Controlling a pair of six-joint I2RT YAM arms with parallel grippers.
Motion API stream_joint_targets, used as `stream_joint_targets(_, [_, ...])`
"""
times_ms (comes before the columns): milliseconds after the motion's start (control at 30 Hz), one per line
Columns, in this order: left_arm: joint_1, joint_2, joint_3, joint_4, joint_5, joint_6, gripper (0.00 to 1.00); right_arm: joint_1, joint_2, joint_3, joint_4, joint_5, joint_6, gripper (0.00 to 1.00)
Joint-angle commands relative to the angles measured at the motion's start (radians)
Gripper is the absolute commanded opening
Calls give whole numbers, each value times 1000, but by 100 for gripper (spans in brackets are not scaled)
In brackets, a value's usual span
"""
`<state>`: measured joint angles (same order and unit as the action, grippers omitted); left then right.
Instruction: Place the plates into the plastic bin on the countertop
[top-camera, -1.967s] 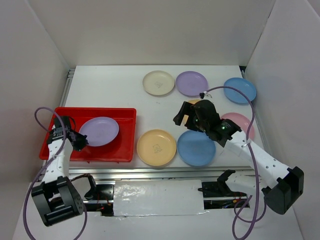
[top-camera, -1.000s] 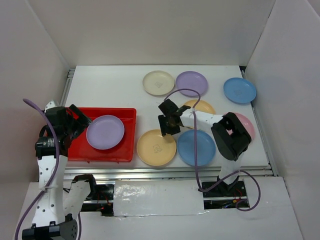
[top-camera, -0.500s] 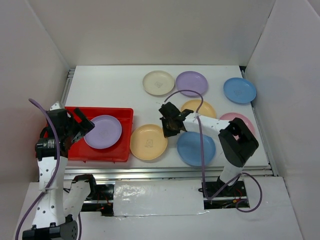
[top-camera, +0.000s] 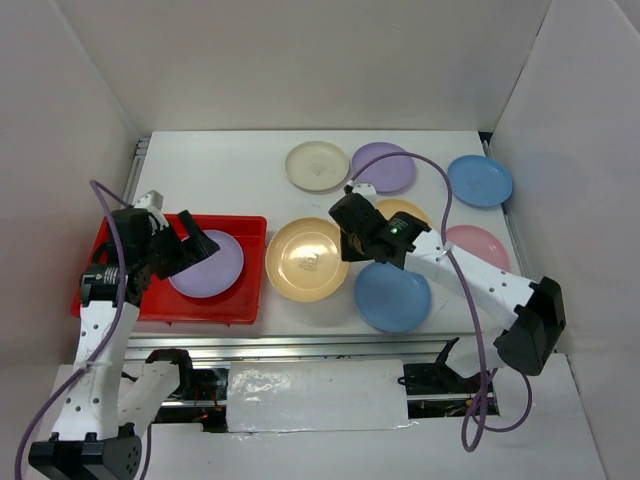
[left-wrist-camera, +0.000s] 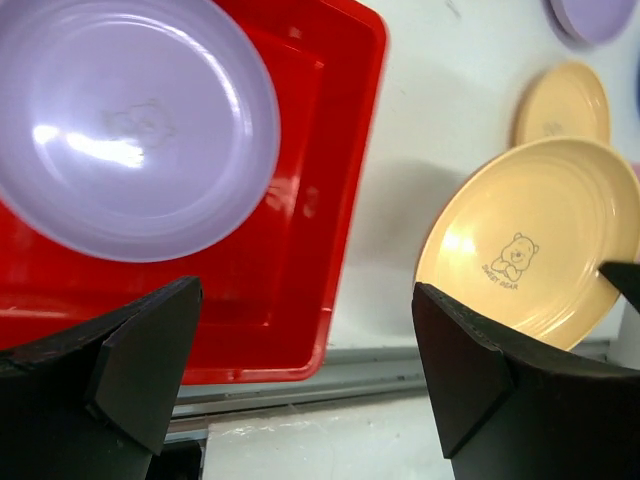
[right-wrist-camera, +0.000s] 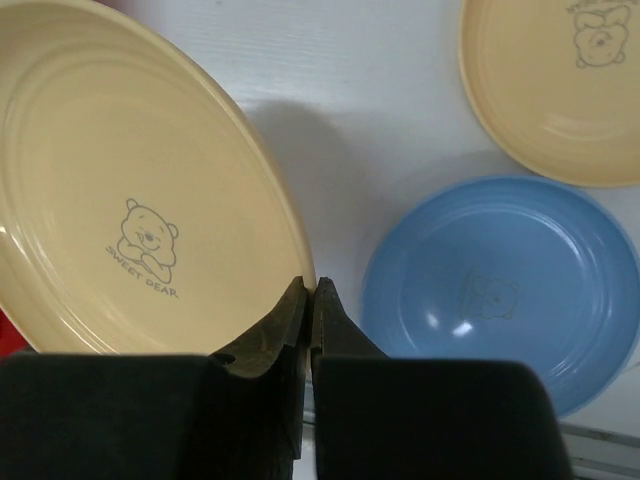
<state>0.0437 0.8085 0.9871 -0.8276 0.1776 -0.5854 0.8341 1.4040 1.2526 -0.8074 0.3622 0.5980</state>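
Note:
My right gripper (top-camera: 347, 250) (right-wrist-camera: 312, 290) is shut on the right rim of a yellow-orange plate (top-camera: 305, 260) (right-wrist-camera: 130, 200), which hangs tilted just right of the red plastic bin (top-camera: 120, 300). A purple plate (top-camera: 212, 270) (left-wrist-camera: 130, 120) lies inside the bin. Over the bin's middle, my left gripper (top-camera: 195, 240) (left-wrist-camera: 305, 290) is open and holds nothing. The held plate (left-wrist-camera: 530, 250) also shows in the left wrist view. On the countertop (top-camera: 220, 180) lie a cream plate (top-camera: 317, 165), another purple plate (top-camera: 383, 167), a blue plate (top-camera: 479, 180) and a pink plate (top-camera: 475, 245).
A second blue plate (top-camera: 392, 295) (right-wrist-camera: 500, 290) lies right below my right arm. Another yellow-orange plate (top-camera: 405, 212) (right-wrist-camera: 560, 80) is partly hidden behind that arm. White walls close in the table on three sides, and a metal rail (top-camera: 330, 345) runs along the near edge.
My right gripper closed on the yellow-orange plate's rim and lifted it, tilted, towards the bin. The left arm swung up and right over the bin, and its gripper opened.

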Motion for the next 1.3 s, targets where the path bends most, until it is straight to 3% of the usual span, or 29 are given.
stream_joint_targets(0, [-72,29,54,82,97,19,99,23,-63,60,31,-75,-4,0])
stream_joint_targets(133, [-142,80,51,104,129,16,99,37,-57,116,94,-192,-23,0])
stream_joint_targets(333, [-148,87,19,145,186,6,96,45,-7,209,119,-233,-23,0])
stream_joint_targets(433, [-148,90,19,156,189,-2,84,57,6,229,128,-239,-17,0])
stream_joint_targets(467, [-148,92,22,157,186,-2,78,62,4,228,146,-249,-15,0])
stream_joint_targets(533, [-150,100,28,157,186,-4,46,62,0,225,157,-264,-14,0])
stream_joint_targets(600, [-148,109,39,151,169,-10,0,62,0,225,171,-266,-10,0])
stream_joint_targets(700, [-146,116,56,148,122,-16,0,57,-8,211,195,-276,-9,4])
stream_joint_targets(767, [-145,118,74,127,47,-53,0,51,-28,182,203,-258,5,84])
stream_joint_targets(800, [-125,112,77,96,-66,-94,0,40,-37,170,198,-240,16,100])
stream_joint_targets(867, [-85,104,64,56,-173,-148,0,19,-84,109,191,-203,39,100])
stream_joint_targets(900, [-15,94,53,35,-249,-183,0,-4,-105,78,198,-198,45,100])
stream_joint_targets(1100, [211,92,-100,116,-236,-267,0,-89,-267,-165,246,-233,63,100])
stream_joint_targets(1267, [274,139,-156,169,-314,-312,0,-113,-367,-265,220,-215,66,100])
